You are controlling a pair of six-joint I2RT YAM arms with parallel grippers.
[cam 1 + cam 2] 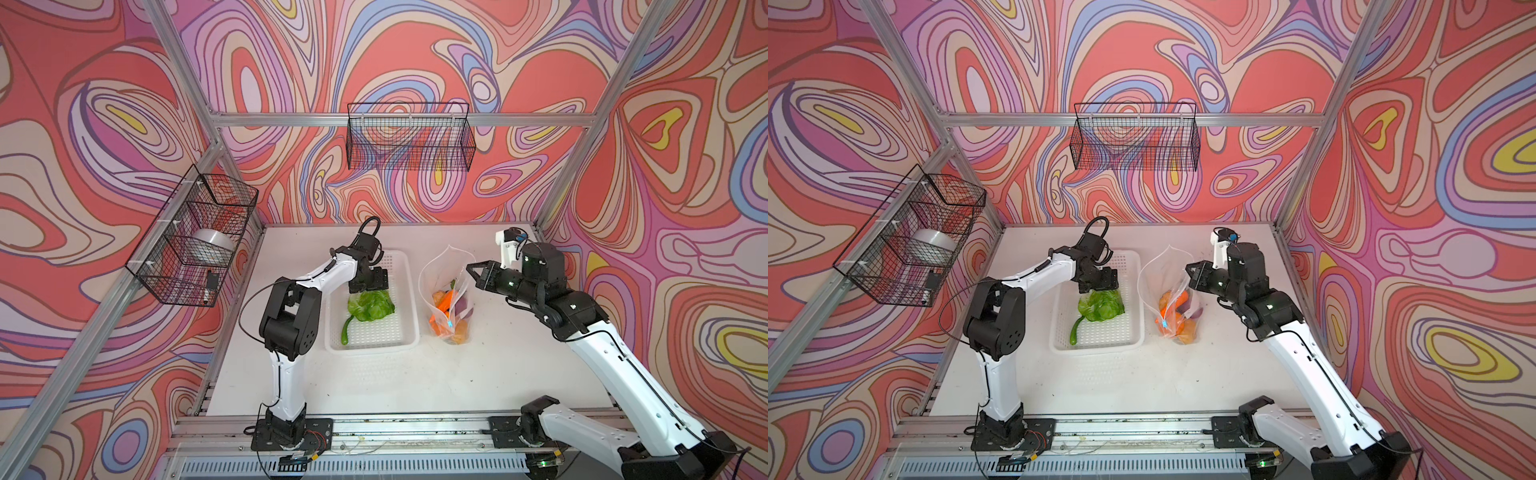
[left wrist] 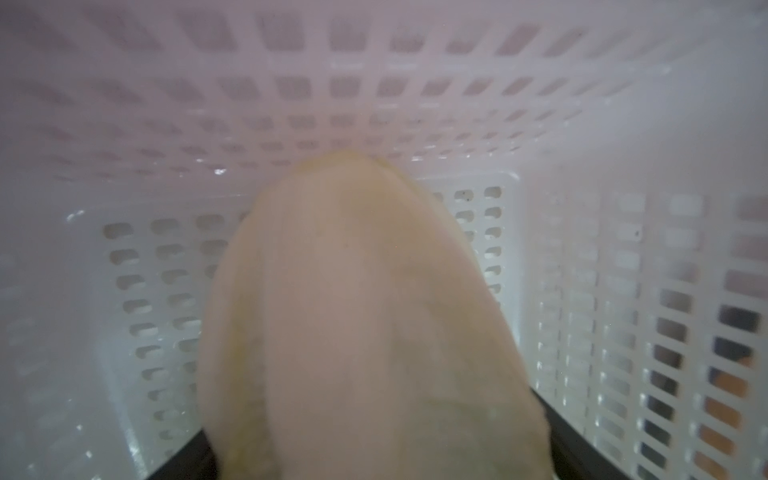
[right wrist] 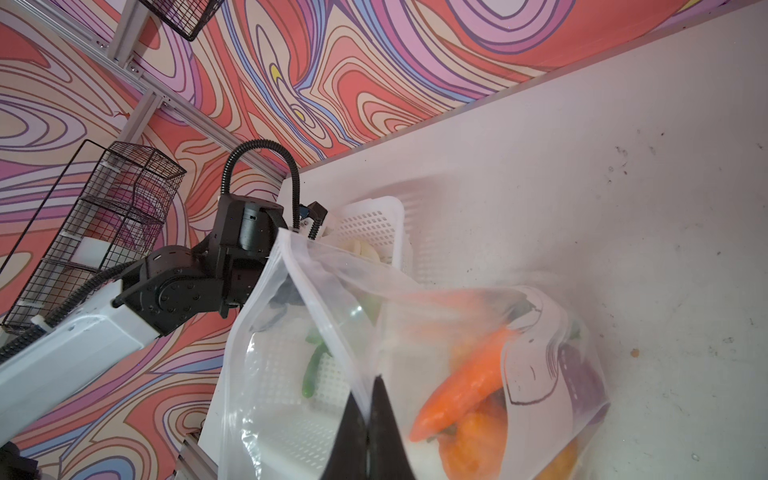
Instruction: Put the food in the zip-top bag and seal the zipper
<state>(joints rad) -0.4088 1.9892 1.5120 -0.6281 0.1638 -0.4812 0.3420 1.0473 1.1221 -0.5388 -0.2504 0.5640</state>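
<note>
A green lettuce and a thin green pepper lie in the white perforated basket. My left gripper is down in the basket, open, with its jaws wide on either side of the lettuce's pale base. The clear zip-top bag stands open just right of the basket. It holds a carrot, a pumpkin and a purple onion. The zipper's blue slider sits at the near end of the mouth. My right gripper is shut on the bag's rim and holds it up.
A black wire basket hangs on the back wall. Another wire basket on the left wall holds a silver roll. The basket and bag stand mid-table between the arms. Aluminium frame posts mark the table's far corners.
</note>
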